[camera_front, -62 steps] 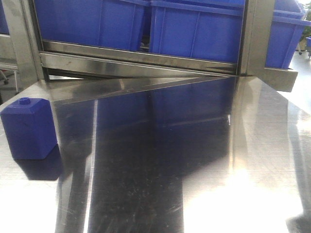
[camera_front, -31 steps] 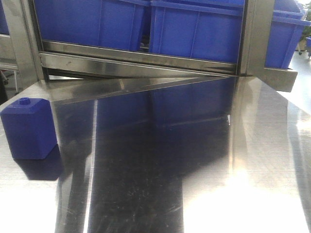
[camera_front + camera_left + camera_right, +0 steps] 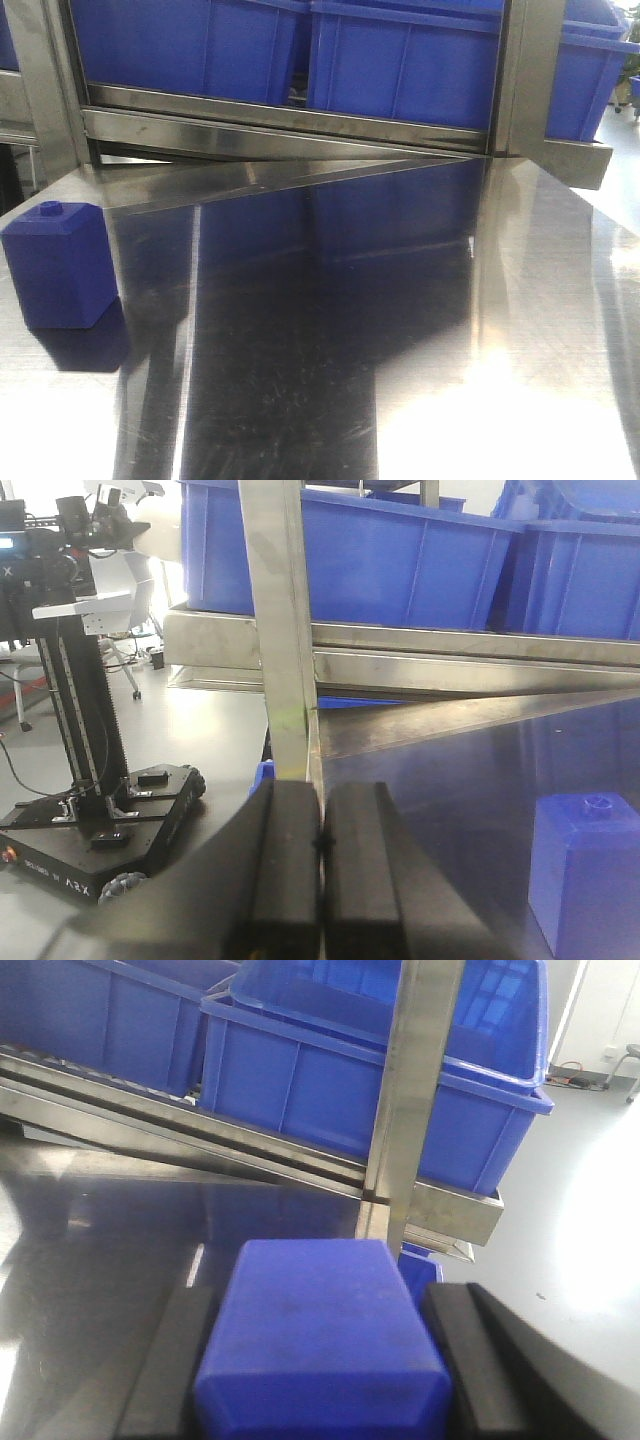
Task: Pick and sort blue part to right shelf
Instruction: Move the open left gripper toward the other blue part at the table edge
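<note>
The pick looks done: the right arm's jaws clamp the blue part [image 3: 320, 1330], held near the right shelf [image 3: 440, 1210] and its blue bins [image 3: 380, 1090]. Meanwhile the left arm's jaws are closed on nothing. A knobbed blue block [image 3: 60, 265] sits on the table [image 3: 400, 350] at the left. Placing the part in the shelf is what's left.

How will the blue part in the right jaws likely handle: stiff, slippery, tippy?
The blue part looks like rigid moulded plastic, unlikely to deform. Its smooth, flat sides between the jaws may slip under a light grip. Its square body should sit stably, not roll.
</note>
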`<state>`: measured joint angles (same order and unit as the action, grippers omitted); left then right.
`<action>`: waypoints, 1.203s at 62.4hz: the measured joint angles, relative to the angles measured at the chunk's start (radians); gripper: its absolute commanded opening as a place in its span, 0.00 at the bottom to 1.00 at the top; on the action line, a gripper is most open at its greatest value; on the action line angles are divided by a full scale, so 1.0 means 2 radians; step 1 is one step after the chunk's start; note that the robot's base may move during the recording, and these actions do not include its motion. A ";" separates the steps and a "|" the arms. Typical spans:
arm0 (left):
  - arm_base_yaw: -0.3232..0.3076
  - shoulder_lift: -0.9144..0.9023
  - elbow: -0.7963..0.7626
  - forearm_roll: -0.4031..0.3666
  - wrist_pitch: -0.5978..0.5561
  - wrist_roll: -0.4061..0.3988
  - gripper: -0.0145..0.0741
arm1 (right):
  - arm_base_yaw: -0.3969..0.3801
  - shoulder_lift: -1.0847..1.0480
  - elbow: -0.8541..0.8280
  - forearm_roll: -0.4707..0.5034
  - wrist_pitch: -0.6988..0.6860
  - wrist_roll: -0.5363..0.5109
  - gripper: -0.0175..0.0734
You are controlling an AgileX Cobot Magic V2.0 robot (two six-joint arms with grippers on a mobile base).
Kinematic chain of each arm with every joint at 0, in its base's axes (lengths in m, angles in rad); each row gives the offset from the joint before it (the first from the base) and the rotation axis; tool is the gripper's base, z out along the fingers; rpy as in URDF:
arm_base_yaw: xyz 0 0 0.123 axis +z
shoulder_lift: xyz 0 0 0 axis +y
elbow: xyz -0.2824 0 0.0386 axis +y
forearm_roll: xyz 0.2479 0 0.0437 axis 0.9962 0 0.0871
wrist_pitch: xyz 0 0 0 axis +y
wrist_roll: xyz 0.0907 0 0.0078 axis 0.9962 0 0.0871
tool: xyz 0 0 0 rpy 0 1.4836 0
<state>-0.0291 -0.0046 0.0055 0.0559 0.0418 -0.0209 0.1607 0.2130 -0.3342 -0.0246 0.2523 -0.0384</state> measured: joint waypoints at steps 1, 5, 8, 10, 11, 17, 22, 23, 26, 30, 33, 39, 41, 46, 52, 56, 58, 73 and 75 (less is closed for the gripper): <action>0.000 0.000 0.000 0.000 0.000 0.000 0.32 | 0.000 0.000 0.000 0.000 0.000 0.000 0.57; 0.000 0.000 0.000 0.000 0.000 0.000 0.32 | 0.000 0.000 0.000 0.000 0.000 0.000 0.57; 0.000 0.000 0.000 0.000 0.000 0.000 0.32 | 0.000 0.000 0.000 0.000 0.000 0.000 0.57; 0.000 0.000 0.000 0.000 0.000 0.000 0.32 | 0.000 0.000 0.000 0.000 0.000 0.000 0.57; 0.000 0.000 0.000 0.000 0.000 0.000 0.32 | 0.000 0.000 0.000 0.000 0.000 0.000 0.57; 0.000 0.000 0.000 0.000 0.000 0.000 0.32 | 0.000 0.000 0.000 0.000 0.000 0.000 0.57; 0.000 0.000 0.000 0.000 0.000 0.000 0.32 | 0.000 0.000 0.000 0.000 0.000 0.000 0.57; 0.000 0.000 0.000 0.000 0.000 0.000 0.32 | 0.000 0.000 0.000 0.000 0.000 0.000 0.57; 0.000 0.000 0.000 0.000 0.000 0.000 0.32 | 0.000 0.000 0.000 0.000 0.000 0.000 0.57; 0.000 0.000 0.000 0.000 0.000 0.000 0.32 | 0.000 0.000 0.000 0.000 0.000 0.000 0.57; 0.000 0.000 0.000 0.000 0.000 0.000 0.32 | 0.000 0.000 0.000 0.000 0.000 0.000 0.57; 0.000 0.000 0.000 0.000 0.000 0.000 0.32 | 0.000 0.000 0.000 0.000 0.000 0.000 0.57; 0.000 0.000 0.000 0.000 0.000 0.000 0.32 | 0.000 0.000 0.000 0.000 0.000 0.000 0.57; 0.000 0.000 0.000 0.000 0.000 0.000 0.32 | 0.000 0.000 0.000 0.000 0.000 0.000 0.57; 0.000 0.000 0.000 0.000 0.004 0.000 0.32 | 0.000 0.000 0.000 0.000 0.000 0.000 0.57; 0.000 0.000 -0.007 0.000 0.031 0.000 0.32 | 0.000 0.000 0.000 0.000 0.000 0.000 0.57; 0.000 0.000 -0.016 0.000 0.052 0.000 0.32 | 0.000 0.000 0.000 0.000 0.000 0.000 0.57; 0.000 0.000 -0.102 0.000 0.121 -0.018 0.32 | 0.000 0.000 0.000 0.000 0.000 0.000 0.57; 0.000 0.000 -0.109 -0.002 0.123 -0.018 0.32 | 0.000 0.000 0.000 0.000 0.000 0.000 0.57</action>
<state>-0.0291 -0.0046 -0.2132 0.0520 0.2874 -0.0568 0.1607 0.2130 -0.3342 -0.0246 0.2523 -0.0384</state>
